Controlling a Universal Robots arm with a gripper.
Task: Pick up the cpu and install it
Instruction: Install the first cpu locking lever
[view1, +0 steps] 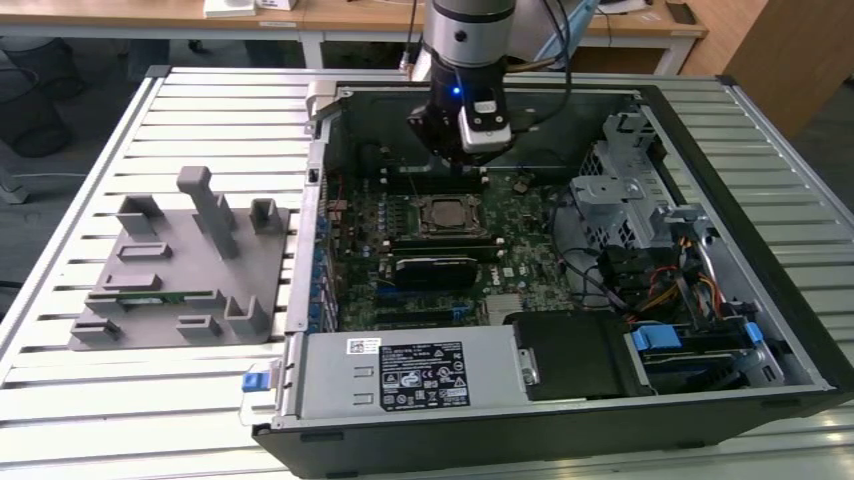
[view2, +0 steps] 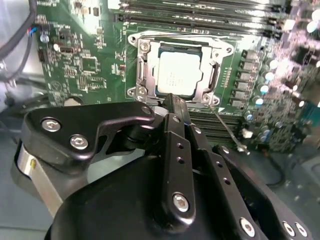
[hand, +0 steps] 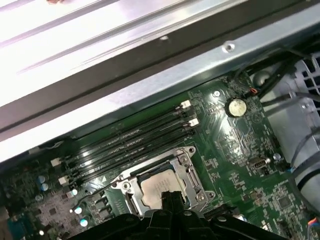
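Exterior view: gripper (view1: 461, 152) hangs inside the open computer case (view1: 747, 300), just above the motherboard (view1: 527, 235), beside the socket (view1: 441, 214).
Second wrist view: cpu (view2: 179, 75) sits flat in the socket frame (view2: 216, 76); fingers (view2: 175, 112) pressed together, holding nothing, just near of it.
First wrist view: cpu (hand: 159, 187) in socket, memory slots (hand: 125, 145) beside it.

Silvery cpu (view2: 180, 75), green motherboard (view2: 90, 60), black pincer (view2: 172, 102), grey fixture (view1: 180, 265)
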